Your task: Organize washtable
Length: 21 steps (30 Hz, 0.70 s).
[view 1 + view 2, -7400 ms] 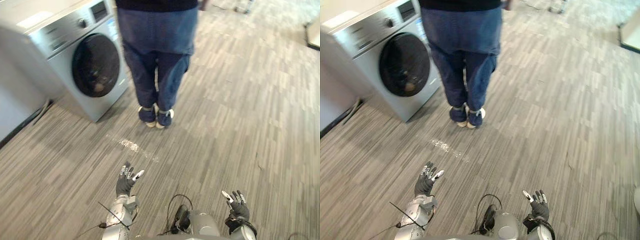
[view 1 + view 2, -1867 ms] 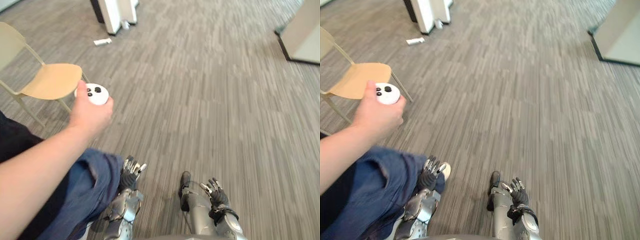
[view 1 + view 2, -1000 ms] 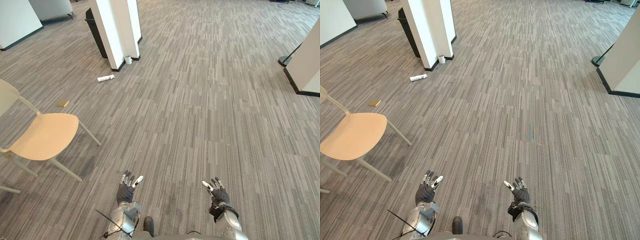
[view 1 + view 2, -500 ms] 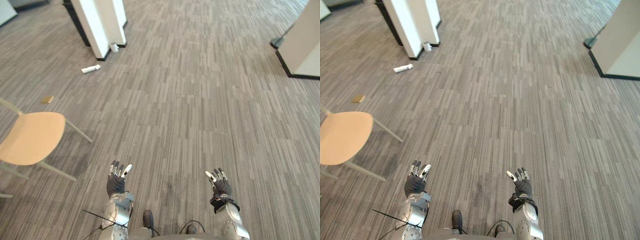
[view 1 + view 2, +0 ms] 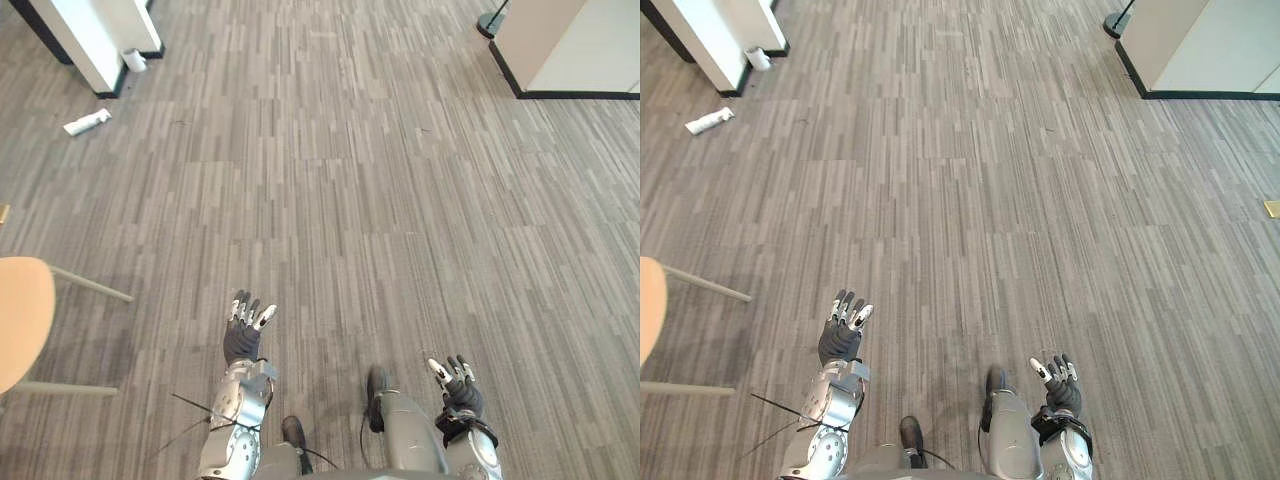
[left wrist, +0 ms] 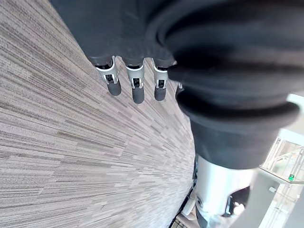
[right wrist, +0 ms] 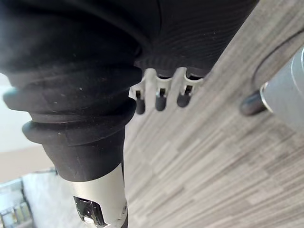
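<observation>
My left hand hangs over the grey striped carpet at the lower left, fingers straight and spread, holding nothing. Lower right, my right hand is also open and empty. In the left wrist view the fingers point out over bare carpet; in the right wrist view the fingers do the same. A white tube-like item lies on the floor at the far left, and a small white cup stands by a pillar base.
A white pillar with a dark base rises at the top left. A beige panel with a black plinth stands at the top right. The seat edge of a tan chair and its pale legs sit at the left.
The camera has swung right and tilted down: the chair and pillar slid toward the left edge. Earlier a person and a washing machine were in view. Both hands stay open and empty.
</observation>
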Motion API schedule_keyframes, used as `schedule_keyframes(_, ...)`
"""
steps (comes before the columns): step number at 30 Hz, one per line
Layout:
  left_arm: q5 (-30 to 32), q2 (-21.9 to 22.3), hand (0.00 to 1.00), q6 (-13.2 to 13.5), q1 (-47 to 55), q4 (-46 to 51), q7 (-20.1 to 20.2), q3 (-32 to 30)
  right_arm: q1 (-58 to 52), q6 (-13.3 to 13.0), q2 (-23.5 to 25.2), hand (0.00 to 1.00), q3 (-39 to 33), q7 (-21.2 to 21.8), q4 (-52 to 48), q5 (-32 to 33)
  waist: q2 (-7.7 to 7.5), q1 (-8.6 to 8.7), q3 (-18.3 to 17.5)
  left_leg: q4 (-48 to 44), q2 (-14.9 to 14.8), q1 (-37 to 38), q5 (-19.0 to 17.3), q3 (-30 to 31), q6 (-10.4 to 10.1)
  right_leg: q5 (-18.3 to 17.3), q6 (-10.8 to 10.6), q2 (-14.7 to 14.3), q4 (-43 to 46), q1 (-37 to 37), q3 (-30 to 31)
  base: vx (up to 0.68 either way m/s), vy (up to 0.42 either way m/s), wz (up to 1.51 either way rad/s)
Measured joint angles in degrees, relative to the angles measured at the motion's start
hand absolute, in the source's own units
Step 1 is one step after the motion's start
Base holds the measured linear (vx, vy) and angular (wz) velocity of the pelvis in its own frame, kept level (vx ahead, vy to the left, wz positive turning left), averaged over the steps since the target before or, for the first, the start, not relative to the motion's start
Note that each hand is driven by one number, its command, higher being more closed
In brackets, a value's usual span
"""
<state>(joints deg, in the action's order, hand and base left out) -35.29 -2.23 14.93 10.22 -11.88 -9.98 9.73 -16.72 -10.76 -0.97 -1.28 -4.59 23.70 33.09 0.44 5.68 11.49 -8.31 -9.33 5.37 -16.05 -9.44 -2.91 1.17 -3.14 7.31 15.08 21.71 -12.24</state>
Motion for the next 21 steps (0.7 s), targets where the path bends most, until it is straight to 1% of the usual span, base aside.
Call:
schedule_keyframes(1, -0.1, 0.9, 0.00, 0.0, 0.0, -0.2, 0.0, -0.3, 0.6, 0.1, -0.5, 0.00, 0.5, 0.2, 0.1, 0.0, 0.63, -0.72, -0.1, -13.7, -2.7, -5.8, 0.8, 0.2, 0.2, -2.0, 1.3, -0.7, 1.9, -1.1, -1.5, 0.68, -0.299, 0.56)
schedule_keyframes(2, -0.2, 1.7, 0.00, 0.0, 0.2, -0.3, 0.0, -0.5, 0.9, 0.1, -1.1, 0.00, 0.6, 0.3, 0.0, 0.0, 1.34, -0.95, 0.0, -20.7, -4.1, -8.6, 2.4, 0.8, 0.1, -2.6, 2.4, -1.7, 1.4, -2.9, -2.3, 0.70, -0.342, 0.33)
schedule_keyframes(3, -1.5, 3.0, 0.00, 0.0, 1.6, -0.9, 0.1, -1.2, 1.6, 0.1, -2.9, 0.00, 2.3, 1.2, -0.9, 0.1, 3.39, -1.89, 0.1, -34.2, -7.6, -13.5, 7.8, 2.8, 0.0, -3.8, 3.0, -3.7, -0.9, -8.1, -3.3, 0.72, -0.314, 0.01)
schedule_keyframes(4, -2.6, 3.8, 0.00, 0.0, 2.7, -1.4, 0.1, -1.4, 2.3, 0.1, -4.1, 0.00, 3.2, 1.6, -1.3, 0.1, 4.38, -3.10, -0.2, -43.5, -8.6, -16.2, 8.0, 4.3, -1.0, -5.1, 3.3, -5.2, -2.6, -12.5, -3.4, 0.86, -0.318, -0.05)
schedule_keyframes(5, -2.9, 4.1, 0.00, 0.0, 3.8, -2.2, 0.5, -1.1, 3.3, 0.0, -4.8, 0.00, 3.6, 1.8, -1.4, 0.1, 4.26, -3.77, -0.2, -51.1, -8.3, -18.5, 7.8, 4.5, -0.7, -6.1, 3.6, -5.5, -5.1, -18.3, -3.3, 0.69, -0.221, -0.05)
schedule_keyframes(6, -3.1, 4.1, 0.00, -0.1, 3.9, -2.3, 1.0, -1.1, 3.9, 0.0, -5.2, 0.00, 3.4, 1.8, -1.6, 0.1, 4.00, -4.04, -0.1, -53.0, -7.9, -19.9, 7.7, 3.6, -0.7, -6.2, 3.7, -5.5, -6.4, -21.1, -3.3, 0.68, -0.203, 0.11)
schedule_keyframes(7, -3.5, 4.1, 0.00, -0.1, 4.5, -2.3, 1.6, -1.4, 4.7, -0.2, -6.0, 0.00, 3.0, 1.8, -2.7, 0.1, 3.26, -4.61, -0.1, -53.1, -6.4, -23.3, 6.7, 1.3, -0.7, -6.2, 3.8, -4.8, -9.3, -26.2, -2.6, 0.65, -0.138, 0.12)
schedule_keyframes(8, -3.8, 4.1, 0.00, -0.1, 4.4, -2.3, 1.9, -1.6, 5.2, -0.2, -6.2, 0.00, 2.7, 1.8, -2.7, 0.1, 3.06, -5.03, 0.0, -51.6, -5.6, -24.7, 5.8, 0.5, -0.6, -6.3, 3.9, -4.4, -10.1, -27.8, -2.3, 0.63, -0.103, 0.07)
schedule_keyframes(9, -4.0, 4.2, 0.00, -0.2, 4.5, -2.2, 2.4, -2.0, 6.2, -0.1, -6.3, 0.00, 2.0, 1.7, -2.6, 0.1, 2.70, -5.59, 0.1, -46.9, -3.9, -26.6, 5.3, -0.6, -0.4, -6.3, 3.9, -3.6, -11.4, -30.0, -2.0, 0.60, -0.041, -0.10)
schedule_keyframes(10, -4.2, 4.3, 0.00, -0.4, 4.5, -2.1, 2.5, -2.8, 7.1, -0.1, -6.3, 0.00, 1.3, 1.6, -2.6, 0.1, 2.34, -6.71, 0.1, -37.0, -1.7, -28.4, 5.4, -1.4, -0.5, -6.3, 3.9, -2.4, -12.5, -32.4, -2.0, 0.58, 0.002, -0.16)
schedule_keyframes(11, -4.3, 4.3, 0.00, -0.6, 5.0, -1.9, 2.5, -3.9, 7.9, -0.1, -6.2, 0.00, 1.2, 1.5, -2.5, 0.1, 1.95, -6.97, 0.1, -25.1, 0.5, -29.1, 6.4, -1.4, -1.4, -6.3, 3.8, -1.5, -13.3, -34.7, -2.2, 0.59, 0.032, -0.18)
schedule_keyframes(12, -4.3, 4.3, 0.00, -0.7, 5.4, -1.8, 2.5, -4.5, 8.1, -0.1, -6.0, 0.00, 1.2, 1.5, -2.5, 0.1, 1.82, -7.09, 0.1, -18.1, 1.4, -29.1, 7.5, -1.3, -2.8, -6.7, 3.1, -1.1, -13.3, -35.9, -2.3, 0.61, 0.098, -0.19)
schedule_keyframes(13, -4.3, 4.3, 0.00, -0.8, 6.7, -0.9, 2.4, -5.4, 8.3, -0.2, -5.8, 0.00, 1.1, 1.5, -2.4, 0.1, 1.83, -7.56, -0.3, -6.5, 2.6, -29.2, 11.3, -0.4, -4.2, -7.7, -1.0, -0.6, -13.3, -38.6, -2.4, 0.65, 0.177, -0.35)
schedule_keyframes(14, -4.3, 4.1, 0.00, -0.7, 8.0, -0.2, 2.4, -5.4, 6.9, -0.3, -5.7, 0.00, 1.2, 1.3, -1.4, 0.1, 2.30, -8.57, -1.7, -2.1, 2.5, -30.1, 13.2, 0.1, -2.9, -9.9, -4.3, -0.9, -13.1, -40.6, -1.6, 0.79, 0.264, -0.45)
schedule_keyframes(15, -4.4, 3.6, 0.00, -0.8, 8.4, -0.3, 2.4, -5.4, 6.6, -0.2, -5.5, 0.00, 1.3, 1.2, -0.1, 0.1, 1.56, -9.13, -2.7, -4.6, 2.8, -30.9, 18.9, 0.5, -0.1, -11.0, -6.0, -0.5, -12.5, -41.4, -1.0, 0.83, 0.304, -0.43)
schedule_keyframes(16, -4.5, 3.0, 0.00, -1.1, 8.7, -1.2, 2.3, -5.5, 6.2, 0.0, -3.7, 0.00, 0.7, 1.0, 2.4, 0.1, -1.34, -9.66, -5.1, -7.7, 5.2, -31.4, 22.2, 0.5, 4.4, -11.8, -7.2, 3.1, -9.0, -41.0, -0.6, 0.86, 0.290, -0.09)
schedule_keyframes(17, -4.5, 2.6, 0.00, -1.3, 8.2, -1.1, 2.3, -5.6, 5.6, 0.1, -2.1, 0.00, -0.1, 1.0, 3.4, 0.1, -3.55, -9.38, -6.2, -9.1, 7.4, -30.7, 19.9, -0.6, 5.4, -9.5, -7.1, 6.7, 0.8, -36.4, 0.7, 0.74, 0.237, 0.04)
schedule_keyframes(18, -4.4, 2.6, 0.00, -1.3, 8.1, -1.0, 2.4, -5.6, 5.4, 0.1, -1.6, 0.00, -0.4, 1.0, 3.4, 0.1, -3.70, -9.24, -6.2, -10.0, 7.8, -30.2, 18.5, -0.9, 5.8, -6.7, -5.4, 7.7, 6.4, -33.8, 2.0, 0.74, 0.243, 0.04)
schedule_keyframes(19, -4.3, 2.5, 0.00, -1.5, 7.7, -0.9, 2.4, -5.6, 5.4, 0.1, -0.9, 0.00, -0.4, 1.0, 3.5, 0.1, -4.11, -8.93, -5.9, -9.5, 8.7, -26.4, 15.4, -1.9, 6.8, 3.2, 0.1, 9.5, 18.5, -28.5, 3.2, 0.58, 0.215, -0.09)
schedule_keyframes(20, -4.3, 2.4, 0.00, -1.6, 7.7, -0.9, 2.4, -5.7, 5.5, 0.1, -0.7, 0.00, -0.5, 1.1, 3.5, 0.1, -4.32, -8.34, -5.8, -8.8, 9.3, -24.5, 14.5, -2.1, 6.8, 6.0, 2.4, 10.6, 22.8, -26.7, 3.2, 0.71, 0.264, -0.09)
schedule_keyframes(21, -4.1, 2.2, 0.00, -1.9, 7.5, -1.2, 2.3, -5.8, 5.8, 0.0, -0.3, 0.00, 0.3, 1.1, 3.6, 0.2, -4.50, -7.05, -5.5, -5.8, 10.8, -17.8, 12.7, -2.4, 7.9, 4.2, 5.3, 12.8, 37.6, -21.2, 3.3, 0.67, 0.249, 0.04)
